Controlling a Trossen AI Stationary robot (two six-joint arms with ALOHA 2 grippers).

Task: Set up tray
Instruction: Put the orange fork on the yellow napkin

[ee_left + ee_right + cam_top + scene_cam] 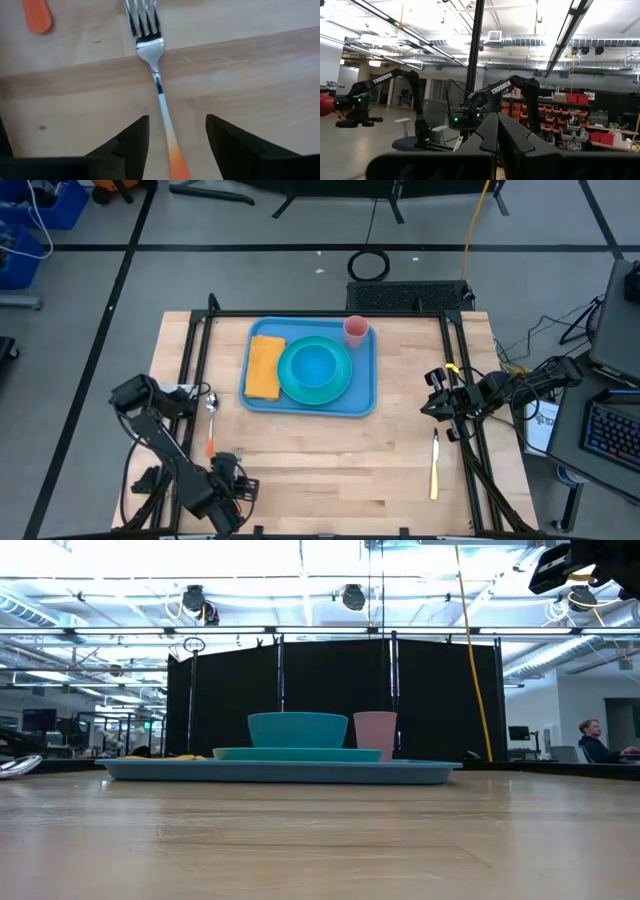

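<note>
The light-blue tray (365, 402) lies on the far middle of the table and carries an orange-yellow napkin (264, 367), a teal plate with a bowl (315, 370) and a pink cup (356, 330). In the low view the tray (280, 771) shows edge-on. My left gripper (177, 122) hovers open near the table's near left corner (228, 478), one finger on either side of the handle of a fork (156, 80) that lies flat on the wood. My right gripper (497, 131) is shut and raised at the table's right side (445, 395), holding nothing.
A spoon with an orange handle (211, 420) lies left of the tray; its handle end (37, 17) shows beside the fork. A knife with a yellow handle (434, 465) lies near the right edge. Bare wood spreads in front of the tray. A person sits far off in the room (592, 740).
</note>
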